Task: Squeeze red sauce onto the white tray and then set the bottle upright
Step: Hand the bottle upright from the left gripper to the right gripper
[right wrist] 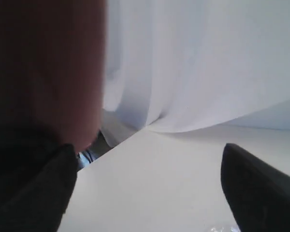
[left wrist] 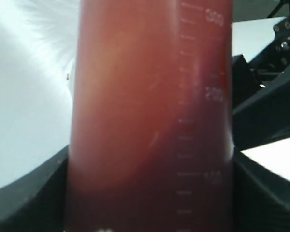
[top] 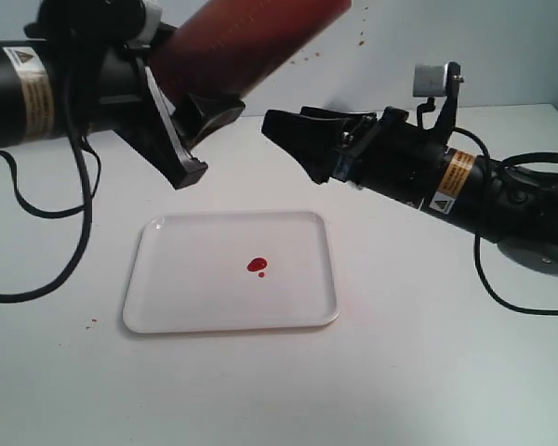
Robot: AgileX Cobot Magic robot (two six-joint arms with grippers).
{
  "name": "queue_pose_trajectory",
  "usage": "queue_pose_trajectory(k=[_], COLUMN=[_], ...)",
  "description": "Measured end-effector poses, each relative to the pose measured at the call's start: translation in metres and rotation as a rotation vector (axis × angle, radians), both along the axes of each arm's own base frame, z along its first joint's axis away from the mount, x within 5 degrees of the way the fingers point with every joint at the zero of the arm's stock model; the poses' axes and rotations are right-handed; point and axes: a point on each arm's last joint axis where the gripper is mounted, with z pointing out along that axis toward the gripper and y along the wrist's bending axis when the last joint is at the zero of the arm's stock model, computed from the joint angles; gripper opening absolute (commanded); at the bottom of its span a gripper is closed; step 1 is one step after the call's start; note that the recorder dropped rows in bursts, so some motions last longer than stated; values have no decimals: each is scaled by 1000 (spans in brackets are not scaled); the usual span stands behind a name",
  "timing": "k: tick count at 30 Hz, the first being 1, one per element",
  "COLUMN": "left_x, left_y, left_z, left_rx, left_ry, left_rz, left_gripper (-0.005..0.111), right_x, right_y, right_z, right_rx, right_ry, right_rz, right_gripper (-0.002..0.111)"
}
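Bench: you are looking at a plain white bench point(top: 428, 353) that is filling the whole near field, with a few brownish specks lying at its near left.
Room: a pale wall point(top: 502, 46) is rising at the far side, and small dark specks point(top: 307, 58) are dotting it beside the bottle.
Tray: the white tray point(top: 167, 279) is lying flat at the middle of the bench, long side running left to right.
Sauce: the red sauce point(top: 257, 266) is sitting near the tray's middle as a small blob with a tinier drop just beside it.
Bottle: the bottle point(top: 251, 42) is hanging tilted in the air, far of the tray and well above it. Its nozzle is not showing.
Left hand: your left hand point(top: 209, 139) is clamping the bottle's body between its jaws.
Right hand: your right hand point(top: 293, 144) is hovering just right of the bottle with its jaws spread wide, gripping nothing.
Edges: the tray's low rim is showing whole on all four sides, and a black cable point(top: 74, 251) is looping in the air from your left arm.
Open room: bare bench is stretching near and right of the tray.
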Motion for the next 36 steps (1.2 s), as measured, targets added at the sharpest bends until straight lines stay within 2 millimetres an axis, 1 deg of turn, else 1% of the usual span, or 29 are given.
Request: queue_pose_trajectory(k=[4,8,12,17,22,24,26,31,32,36], left_x=[5,9,10,11,13,13,13,15,15,16], left_y=[-3,-2,-5,-11,-17,-20,-21,-23,-23,-24], left_z=[-11,-14,-18,-25,-35,-39,-42,-47,-47,-47], left_rx=[0,-9,-6,-17,-35,-36,-35,-27,-26,-23], left_ry=[41,57,68,92,129,140,147,151,149,146], left_rz=[2,33,12,-33,-74,-103,-119,-131,-132,-134], left_gripper=[0,0,0,0,0,0,0,0,0,0], right_x=[-1,-1,-5,-8,-10,-11,-11,-11,-11,-11], right_y=[0,-4,-2,5,10,11,12,12,12,13], right_z=[12,25,35,35,35,35,35,34,34,34], right_rx=[22,66,94,104,111,110,107,96,91,68], right_ry=[-39,-65,-87,-76,-62,-61,-62,-57,-61,-97], right_rz=[-27,-73,-75,-70,-67,-63,-60,-61,-61,-66], right_gripper=[76,76,76,76,71,65,53,3,0,0])
